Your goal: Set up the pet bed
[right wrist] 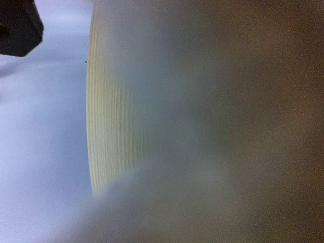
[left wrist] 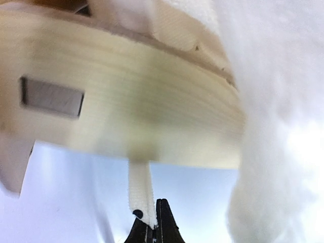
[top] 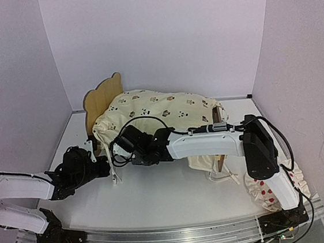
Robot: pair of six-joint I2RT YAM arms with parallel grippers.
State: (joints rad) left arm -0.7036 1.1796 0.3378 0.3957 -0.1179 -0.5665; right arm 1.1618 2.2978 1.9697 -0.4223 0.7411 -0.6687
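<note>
Fingers [left wrist: 167,228] of the left gripper [left wrist: 152,217] pinched a white tie [left wrist: 140,185] under the bed [left wrist: 152,111] rail, with the right gripper [top: 122,146] unreadable; fastening the cover [top: 160,107] probably needed that tie pulled taut.

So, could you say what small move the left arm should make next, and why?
Probably pull the white tie gently taut: the left gripper is shut on it where it hangs below the pet bed, the cover draped above.

Closed black fingertips of the left gripper [left wrist: 153,224] pinch a narrow white fabric tie [left wrist: 140,187] hanging below the pale plywood rail of the pet bed [left wrist: 152,116], with blurred white fluffy fabric [left wrist: 276,131] at right.
</note>
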